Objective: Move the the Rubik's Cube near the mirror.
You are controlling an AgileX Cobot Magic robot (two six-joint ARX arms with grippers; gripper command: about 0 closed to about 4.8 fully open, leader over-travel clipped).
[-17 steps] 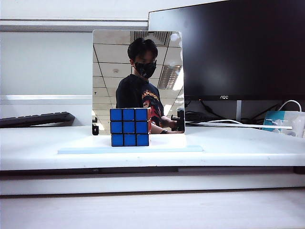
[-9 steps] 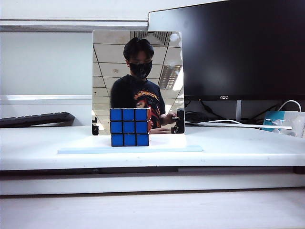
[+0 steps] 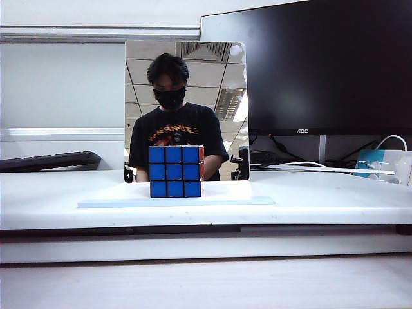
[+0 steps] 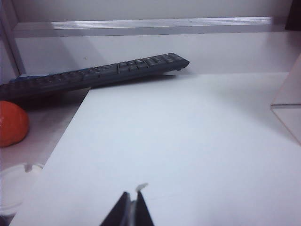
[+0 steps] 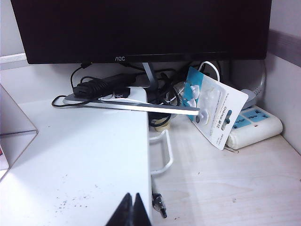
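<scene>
While both arms are waiting low over the tabletop (image 3: 58, 199) with fingers pressed together and empty, the Rubik's Cube (image 3: 175, 171) is sitting just before the mirror (image 3: 187, 84), ahead and inward of the left end effector (image 4: 132, 207) and right end effector (image 5: 130, 207), neither clearly nearer.

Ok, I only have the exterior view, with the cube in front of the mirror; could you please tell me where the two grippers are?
Observer: The left gripper is shut and empty, over the bare white table, short of the keyboard.
Operator: And the right one?
Observer: The right gripper is also shut and empty, by the table's edge, facing the monitor.
Operator: Is there anything off the table that I'm missing?
Observer: A round orange object lies on the lower surface beside the table, near the keyboard.
</scene>
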